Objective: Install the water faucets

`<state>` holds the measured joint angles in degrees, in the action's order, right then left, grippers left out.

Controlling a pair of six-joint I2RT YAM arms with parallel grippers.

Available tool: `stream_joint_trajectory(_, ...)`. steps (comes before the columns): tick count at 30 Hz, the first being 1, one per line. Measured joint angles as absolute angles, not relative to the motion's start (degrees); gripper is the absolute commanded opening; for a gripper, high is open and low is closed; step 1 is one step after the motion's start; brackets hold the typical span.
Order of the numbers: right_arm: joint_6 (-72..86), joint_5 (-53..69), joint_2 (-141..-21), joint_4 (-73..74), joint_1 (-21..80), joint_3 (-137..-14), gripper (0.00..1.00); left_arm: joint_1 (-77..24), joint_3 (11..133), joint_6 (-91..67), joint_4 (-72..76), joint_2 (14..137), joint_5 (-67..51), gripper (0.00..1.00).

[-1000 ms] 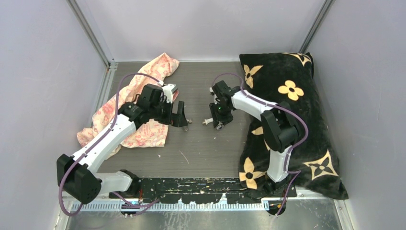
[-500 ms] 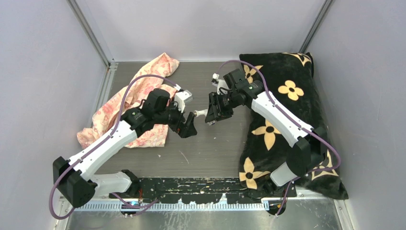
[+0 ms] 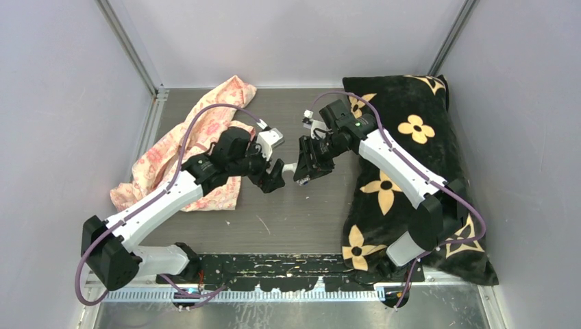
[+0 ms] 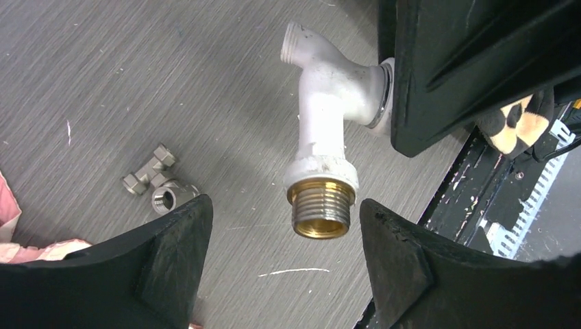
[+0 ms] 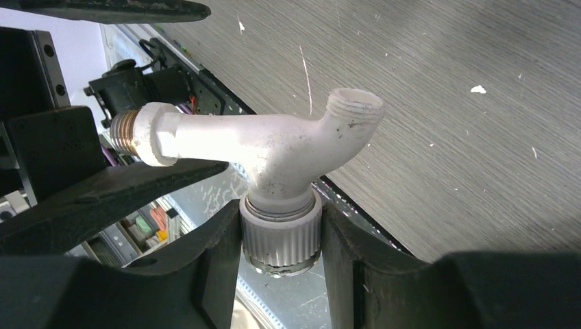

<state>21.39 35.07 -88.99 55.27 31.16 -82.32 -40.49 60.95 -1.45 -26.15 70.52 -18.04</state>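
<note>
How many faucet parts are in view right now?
2. The white tap is clamped in the right gripper; the grey metal fitting lies on the table beside the pink cloth. More may be hidden.

Bright, even overhead light with soft shadows. Wrist views are sharp on the tap [image 4: 322, 130]; its brass tip [image 4: 322, 216] glints faintly.

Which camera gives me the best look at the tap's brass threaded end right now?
Left wrist: the brass threaded end faces the lens, threads sharp, between the open fingers of the left gripper. Right wrist shows it side-on at the far tip of the tap. Top external shows the tap only as a small white speck.
</note>
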Motion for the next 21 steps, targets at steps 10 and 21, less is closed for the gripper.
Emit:
stream_joint_trajectory(10, 19.5, 35.3, -89.0, 57.4, 31.2, -82.3, 0.01, -40.5, 63.1, -1.0, -25.5, 73.0, -21.2, 0.53)
stream_joint_trajectory(21, 18.0, 34.6, -89.0, 58.8, 31.1, -82.3, 0.01, -40.9, 65.6, -2.3, -25.8, 77.1, -26.1, 0.09)
